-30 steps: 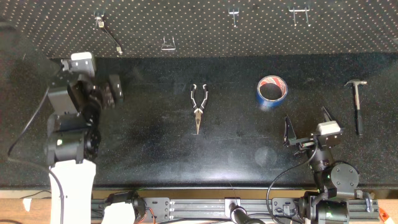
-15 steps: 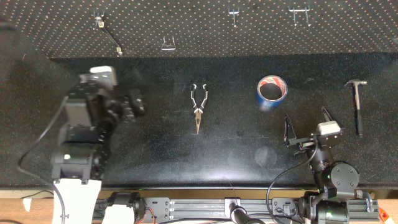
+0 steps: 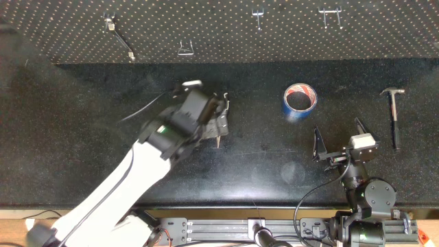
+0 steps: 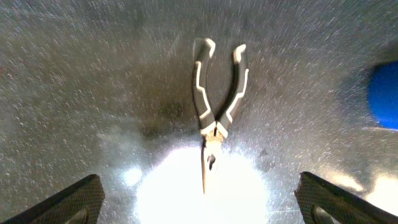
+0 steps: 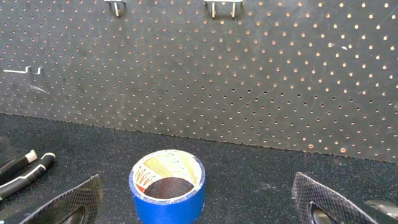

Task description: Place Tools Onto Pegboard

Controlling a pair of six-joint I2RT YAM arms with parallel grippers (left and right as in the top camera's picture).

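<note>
Grey-and-white long-nose pliers [image 4: 214, 118] lie flat on the black worktop, handles toward the pegboard [image 3: 219, 27]. My left gripper [image 3: 214, 122] hangs open directly above them, its fingers [image 4: 74, 202] spread wide to either side and clear of the tool. In the top view the arm covers most of the pliers [image 3: 226, 103]. A blue tape roll [image 3: 300, 100] stands to the right, and a hammer [image 3: 394, 116] lies at the far right. My right gripper [image 3: 337, 140] rests open near its base, facing the tape [image 5: 168, 186].
Metal hooks [image 3: 186, 49] [image 3: 258, 14] [image 3: 330, 14] stick out of the pegboard at the back. A hook with a dark cable [image 3: 120, 38] hangs at the back left. The tape's blue edge [image 4: 384, 93] lies off to one side of the pliers.
My left arm has swung from the left side of the table to the right and now hovers over the pliers. The right arm has stayed still.
</note>
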